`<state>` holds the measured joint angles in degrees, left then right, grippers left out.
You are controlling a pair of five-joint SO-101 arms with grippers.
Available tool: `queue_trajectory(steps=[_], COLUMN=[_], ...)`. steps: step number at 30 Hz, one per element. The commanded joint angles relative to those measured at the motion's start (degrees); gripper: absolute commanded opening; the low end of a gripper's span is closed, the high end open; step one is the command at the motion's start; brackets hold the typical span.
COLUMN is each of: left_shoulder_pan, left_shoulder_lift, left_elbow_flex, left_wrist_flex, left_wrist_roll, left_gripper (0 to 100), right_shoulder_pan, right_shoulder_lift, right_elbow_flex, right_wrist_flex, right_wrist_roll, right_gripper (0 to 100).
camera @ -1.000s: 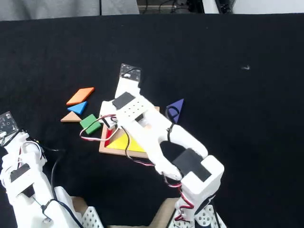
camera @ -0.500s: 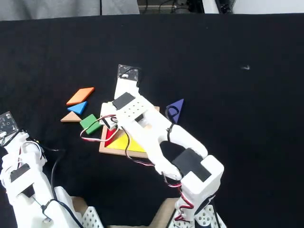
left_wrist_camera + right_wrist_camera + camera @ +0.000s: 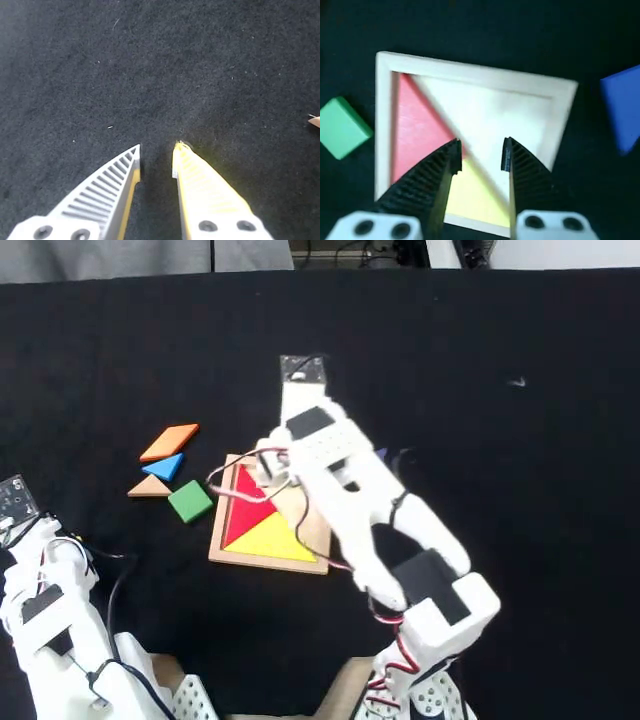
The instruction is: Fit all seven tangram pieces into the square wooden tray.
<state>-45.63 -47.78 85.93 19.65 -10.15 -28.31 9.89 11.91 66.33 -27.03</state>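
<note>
The square wooden tray (image 3: 470,75), pale unfinished wood with a raised flat rim, lies on the matte black cloth of the table (image 3: 520,490) in front of the right arm. 2 of the 7 pieces sit inside it: a large red triangle (image 3: 420,130) against one wall, its painted face showing faint wood grain, and a large yellow triangle (image 3: 475,197) against the adjoining wall, the 2 touching along a slanted edge. The other half of the tray floor is bare light wood. The right gripper (image 3: 480,150) hovers over the middle of the tray, its black ribbed fingers parted by a narrow gap with nothing between them. Just beside the tray, off the red triangle's side, a thick green square (image 3: 190,501) rests flat on the cloth. Beyond it lie a small tan triangle (image 3: 150,487), a small blue triangle (image 3: 163,467) and an orange parallelogram (image 3: 170,441), close together in a loose row, the orange 1 farthest from the arms. On the tray's opposite side a dark blue triangle (image 3: 622,107) lies apart from the rim, with smooth matte faces. The left gripper (image 3: 157,150) hangs low over bare, speckled cloth well away from the tray; 1 ribbed finger is white, the other yellow, tapering to points set narrowly apart and holding nothing.
</note>
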Motion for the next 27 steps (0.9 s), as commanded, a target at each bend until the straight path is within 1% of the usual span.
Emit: queue_trajectory(steps=[1, 4, 6, 8, 16, 27], left_shoulder_pan=[0.75, 0.75, 0.75, 0.66, 0.66, 0.66], left_shoulder_lift=[-0.97, -0.97, -0.97, -0.97, -0.97, -0.97], left_elbow_flex=[-0.48, -0.48, -0.48, -0.48, -0.40, -0.48], left_wrist_flex=[-0.88, -0.88, -0.88, -0.88, -0.88, -0.88], left_wrist_roll=[0.44, 0.44, 0.44, 0.44, 0.44, 0.44], left_gripper=[12, 12, 12, 12, 12, 12], right_shoulder_pan=[2.46, 2.46, 2.02, 1.23, -4.04, -10.29], right_shoulder_lift=[-3.12, 0.75, 4.35, 8.04, 17.71, 14.37], right_elbow_flex=[-0.22, 0.13, -0.48, -2.42, -12.35, -9.80], right_wrist_flex=[0.70, -1.76, -3.69, -3.87, 5.63, 5.98], right_wrist_roll=[7.91, 12.92, 14.59, 15.56, 16.00, 16.09], right_gripper=[13.3, 9.6, 4.7, 2.1, 2.2, 2.2])
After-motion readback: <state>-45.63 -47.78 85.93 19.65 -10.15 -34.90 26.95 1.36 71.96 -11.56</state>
